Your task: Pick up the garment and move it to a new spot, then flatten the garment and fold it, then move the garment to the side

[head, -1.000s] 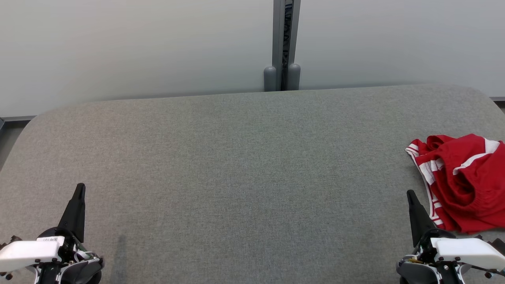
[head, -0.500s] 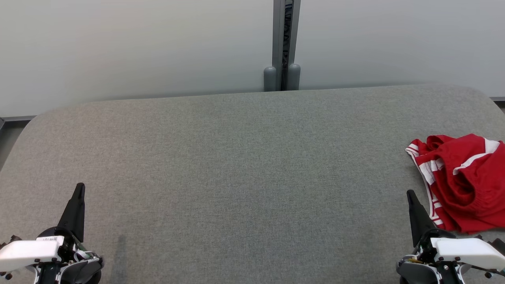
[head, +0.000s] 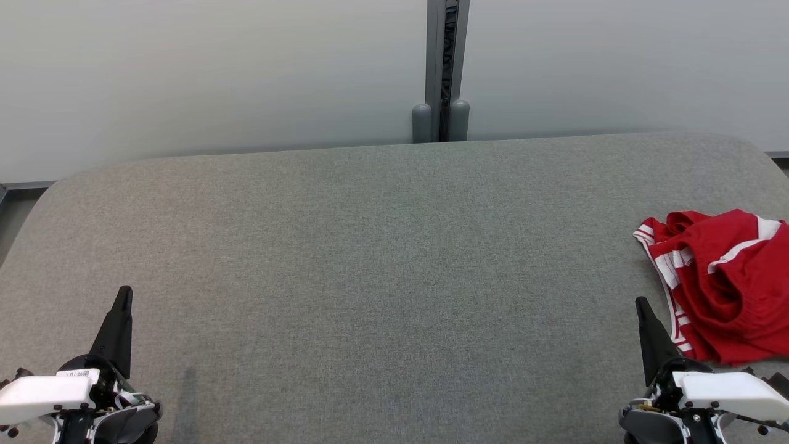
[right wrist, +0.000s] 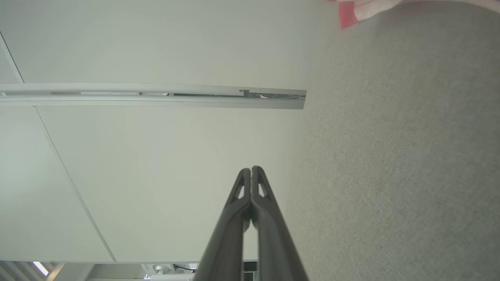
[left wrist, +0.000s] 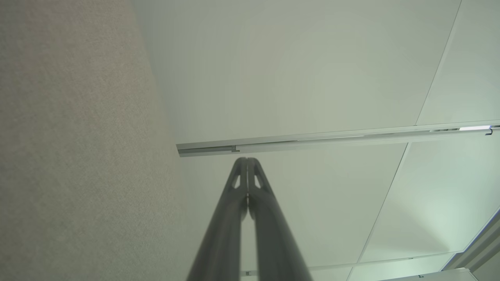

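The garment (head: pixel 727 287) is a red piece with white stripes and white trim, lying crumpled in a loose heap with folds and a bunched opening near its middle. It lies at the right edge of the grey fabric-covered bench (head: pixel 394 259), partly cut off by the head view's right side. The right gripper (head: pixel 642 303) is clenched on nothing near the front right corner, its tip just beside the garment's near left hem. The left gripper (head: pixel 124 295), likewise clenched and empty, is near the front left corner. Behind the far edge stands a pale wall (head: pixel 216 74) with a grey post (head: pixel 441 68).
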You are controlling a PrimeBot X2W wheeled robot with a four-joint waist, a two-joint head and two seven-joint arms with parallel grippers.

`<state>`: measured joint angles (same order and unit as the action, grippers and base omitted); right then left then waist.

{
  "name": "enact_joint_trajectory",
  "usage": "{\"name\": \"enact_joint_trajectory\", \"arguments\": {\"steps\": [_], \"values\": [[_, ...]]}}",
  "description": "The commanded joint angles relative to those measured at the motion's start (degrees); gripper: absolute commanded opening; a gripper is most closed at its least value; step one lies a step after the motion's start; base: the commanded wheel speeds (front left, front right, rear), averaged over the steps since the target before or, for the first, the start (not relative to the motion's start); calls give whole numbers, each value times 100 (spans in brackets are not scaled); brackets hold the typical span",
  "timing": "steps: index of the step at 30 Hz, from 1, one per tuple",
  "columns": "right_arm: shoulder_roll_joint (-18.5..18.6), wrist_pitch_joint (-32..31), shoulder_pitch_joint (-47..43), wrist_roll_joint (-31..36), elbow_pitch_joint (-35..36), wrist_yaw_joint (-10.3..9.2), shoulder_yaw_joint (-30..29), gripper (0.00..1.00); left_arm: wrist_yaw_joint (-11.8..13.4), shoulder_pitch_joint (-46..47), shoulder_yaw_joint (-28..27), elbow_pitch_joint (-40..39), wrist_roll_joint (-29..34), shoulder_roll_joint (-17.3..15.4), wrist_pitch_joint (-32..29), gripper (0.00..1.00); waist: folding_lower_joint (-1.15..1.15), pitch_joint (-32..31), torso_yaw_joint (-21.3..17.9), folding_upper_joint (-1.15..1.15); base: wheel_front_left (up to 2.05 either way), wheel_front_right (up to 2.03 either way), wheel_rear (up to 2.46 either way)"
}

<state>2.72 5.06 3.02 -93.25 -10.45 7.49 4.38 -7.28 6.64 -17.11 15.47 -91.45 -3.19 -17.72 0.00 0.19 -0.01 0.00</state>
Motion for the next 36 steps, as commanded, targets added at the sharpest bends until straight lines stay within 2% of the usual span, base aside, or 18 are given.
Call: {"name": "enact_joint_trajectory", "arguments": {"steps": [1,36], "values": [[24,-28,53,-7,-24,0,0,0,-42,112,-18,1,11,-30,-32,0,0,0,0,0,0,0,0],[24,-29,52,-5,-24,0,-3,0,-38,118,-39,0,35,-14,-40,0,0,0,0,0,0,0,0]]}}
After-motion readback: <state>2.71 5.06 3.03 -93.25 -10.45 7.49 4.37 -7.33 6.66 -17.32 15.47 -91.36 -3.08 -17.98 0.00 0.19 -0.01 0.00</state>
